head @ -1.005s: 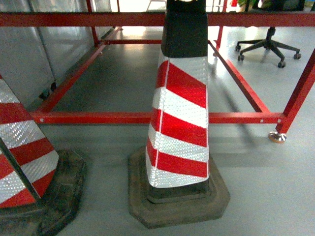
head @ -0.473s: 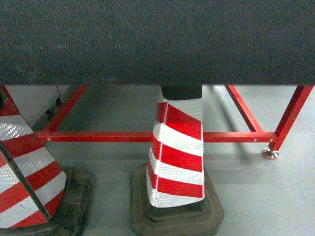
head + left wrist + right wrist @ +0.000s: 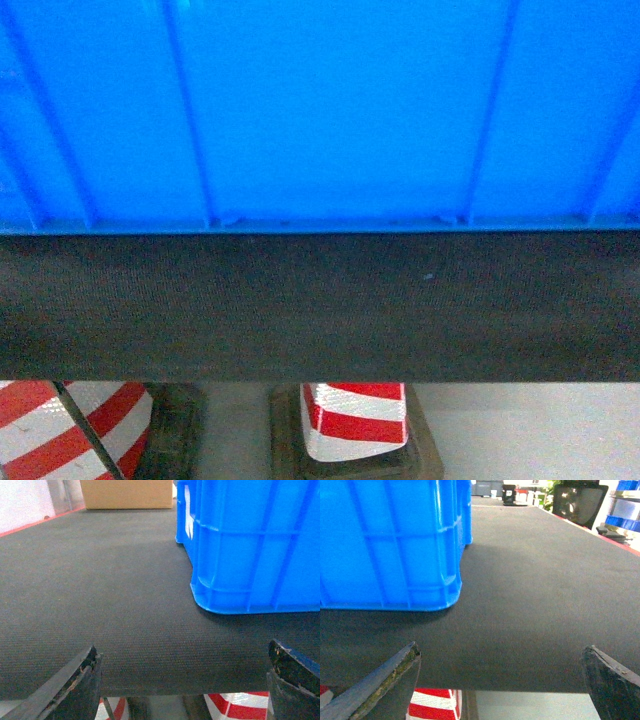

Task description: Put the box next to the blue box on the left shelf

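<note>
Dark grey woven matting covers the shelf (image 3: 115,610) that I see in front of both end effectors, and it runs far back in both wrist views. On it stands the blue crate (image 3: 320,110), a plastic one with ribbed outer walls. In the head view its wall fills the whole upper part of the picture, and the front edge of the shelf makes a dark band below it.

From the left end effector (image 3: 182,680), the blue crate (image 3: 255,545) is ahead and to the right, its rounded corner resting on the matting, near but not touching the fingers. The two dark fingers (image 3: 75,685) stand wide apart at the lower corners of the view and hold nothing. Far ahead of this end effector, at the back of the shelf, I see a brown cardboard box (image 3: 127,493).

From the right end effector (image 3: 500,680), the blue crate (image 3: 390,540) is ahead and to the left, also sitting flat on the matting. The fingers (image 3: 387,682) are spread apart here too, with nothing between them. Far behind I can see a dark monitor (image 3: 577,502), and more things too small to name.

Below the shelf edge, on the grey floor, stand two red and white striped traffic cones (image 3: 355,425) on black bases.
</note>
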`<state>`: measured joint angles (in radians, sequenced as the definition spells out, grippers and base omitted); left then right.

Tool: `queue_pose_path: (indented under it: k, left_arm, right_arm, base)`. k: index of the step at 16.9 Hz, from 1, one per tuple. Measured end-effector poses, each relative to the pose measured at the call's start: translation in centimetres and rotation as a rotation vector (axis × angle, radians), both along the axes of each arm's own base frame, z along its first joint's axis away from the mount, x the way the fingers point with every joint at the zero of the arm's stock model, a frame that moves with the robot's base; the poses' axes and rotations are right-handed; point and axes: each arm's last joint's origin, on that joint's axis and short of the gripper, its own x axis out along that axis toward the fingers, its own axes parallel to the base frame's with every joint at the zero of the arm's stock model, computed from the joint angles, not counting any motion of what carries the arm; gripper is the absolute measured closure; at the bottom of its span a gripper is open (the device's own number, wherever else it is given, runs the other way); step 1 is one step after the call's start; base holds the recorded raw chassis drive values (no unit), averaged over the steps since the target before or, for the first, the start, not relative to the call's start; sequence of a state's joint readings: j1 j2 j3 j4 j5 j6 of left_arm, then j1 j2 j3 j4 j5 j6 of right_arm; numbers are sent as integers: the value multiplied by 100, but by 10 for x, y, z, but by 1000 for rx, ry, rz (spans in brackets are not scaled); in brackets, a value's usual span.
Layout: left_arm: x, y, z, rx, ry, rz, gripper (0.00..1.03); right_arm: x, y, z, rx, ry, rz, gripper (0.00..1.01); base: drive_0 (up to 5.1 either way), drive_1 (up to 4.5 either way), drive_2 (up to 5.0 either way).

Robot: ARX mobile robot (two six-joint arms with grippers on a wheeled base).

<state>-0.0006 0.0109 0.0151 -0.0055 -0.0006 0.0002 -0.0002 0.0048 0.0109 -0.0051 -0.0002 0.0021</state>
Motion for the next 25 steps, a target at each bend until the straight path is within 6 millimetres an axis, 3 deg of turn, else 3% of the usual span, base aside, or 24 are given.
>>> queue_pose_path:
  k: [25]
  left_arm:
    - [0,0,0,0,-1,0,5]
  right_arm:
    - [0,0,0,0,1,0,3]
  base:
    - [0,0,0]
